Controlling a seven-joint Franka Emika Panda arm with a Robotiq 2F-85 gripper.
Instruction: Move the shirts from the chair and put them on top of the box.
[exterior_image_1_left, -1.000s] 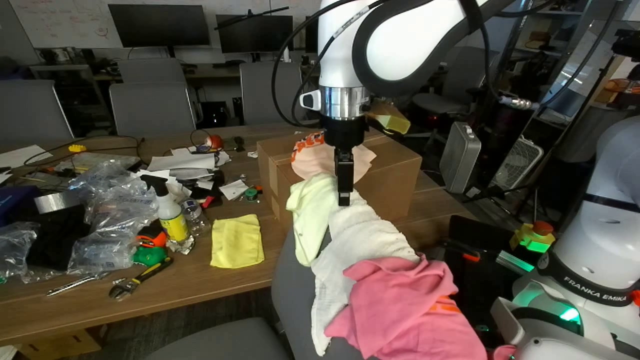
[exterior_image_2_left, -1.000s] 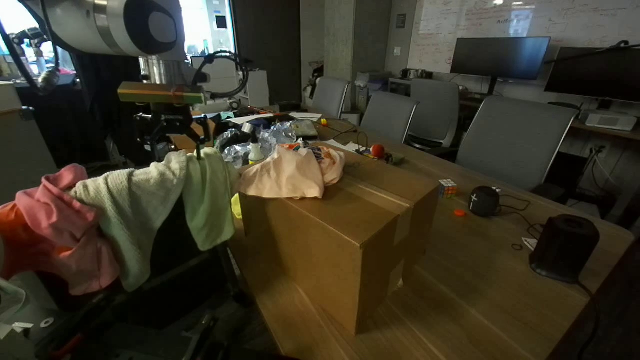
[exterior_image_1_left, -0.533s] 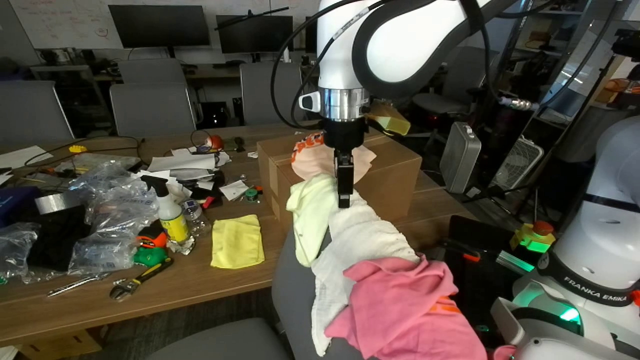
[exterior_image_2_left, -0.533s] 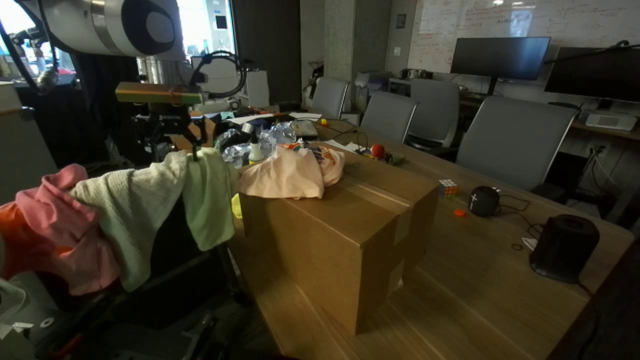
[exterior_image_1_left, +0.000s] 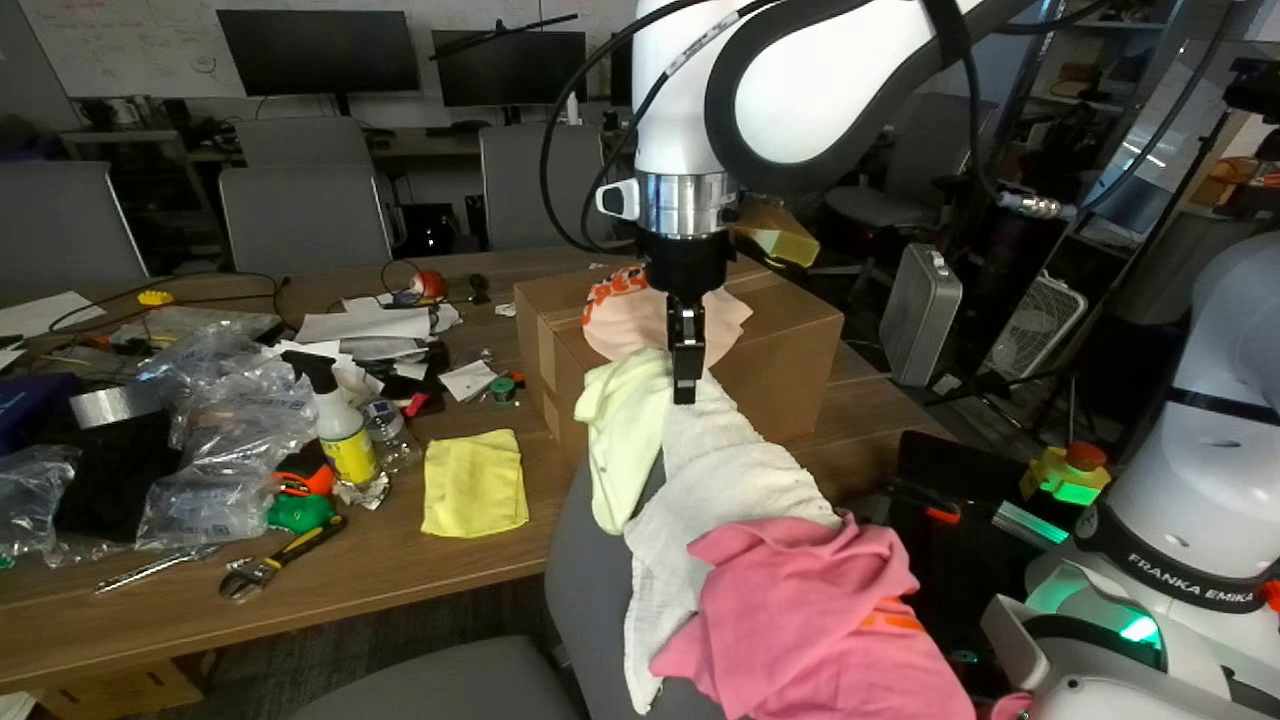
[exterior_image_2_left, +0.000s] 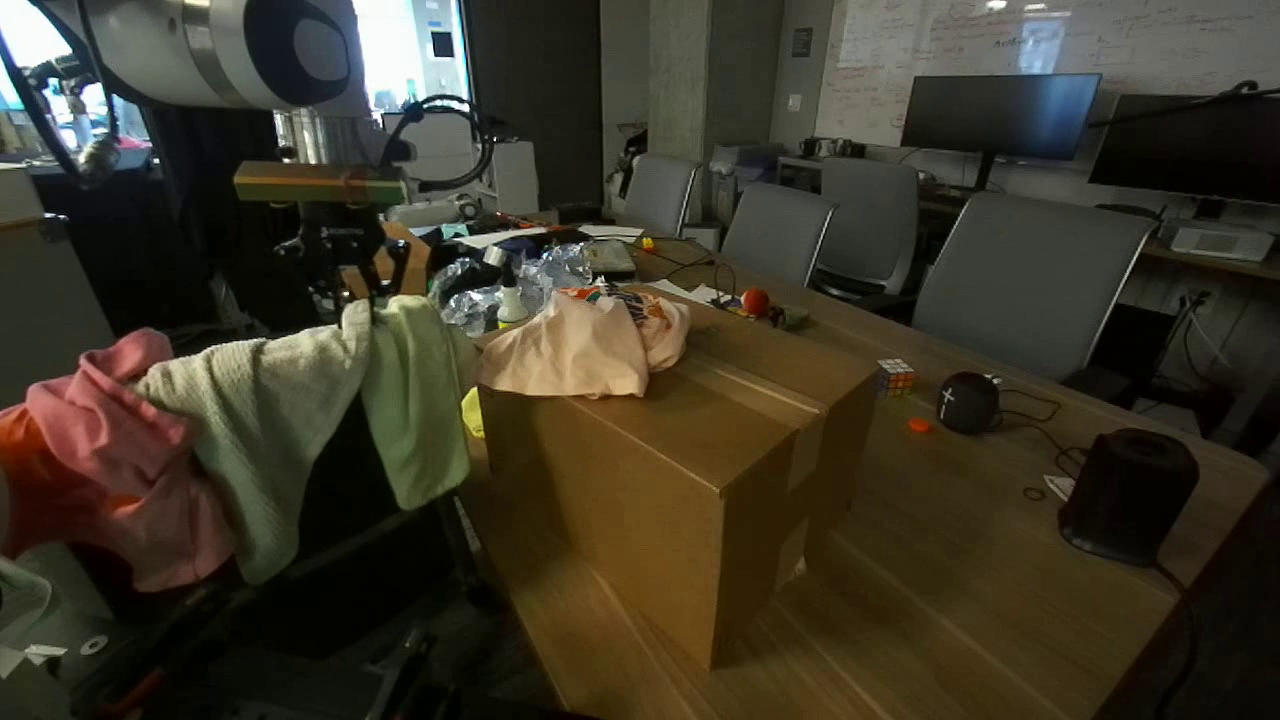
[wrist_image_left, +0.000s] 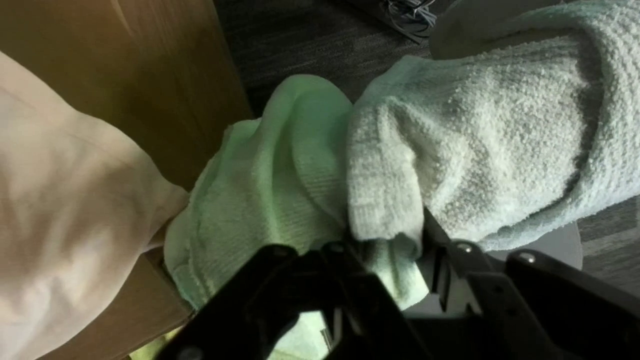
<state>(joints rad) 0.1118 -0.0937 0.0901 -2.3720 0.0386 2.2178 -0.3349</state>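
One shirt, pale peach with an orange and dark blue print (exterior_image_2_left: 580, 345), lies on top of the brown cardboard box (exterior_image_2_left: 610, 490). The pink shirt (exterior_image_1_left: 800, 600) hangs over the grey back of the chair (exterior_image_1_left: 590, 590). Beside it on the same chair back are a white towel-like cloth (exterior_image_1_left: 740, 480) and a pale green-yellow cloth (exterior_image_1_left: 625, 430). My gripper (exterior_image_1_left: 684, 398) points down at the chair back. In the wrist view a bunched fold of the white cloth (wrist_image_left: 387, 200) fills the gap between the fingers (wrist_image_left: 435, 232), which are closing on it. The fingertips are partly hidden by cloth.
The box stands on the wooden table (exterior_image_2_left: 950, 560) close to the chair. A flat yellow cloth (exterior_image_1_left: 475, 483), a spray bottle (exterior_image_1_left: 345, 435), plastic bags (exterior_image_1_left: 215, 490) and tools lie along the table. Two black speakers (exterior_image_2_left: 1128, 495) and a puzzle cube (exterior_image_2_left: 895, 377) stand past the box.
The fingers have come closer together on the white cloth and gathered a fold of it between them. One finger has drawn away from the green-yellow cloth. The arm has stayed at about the same height.
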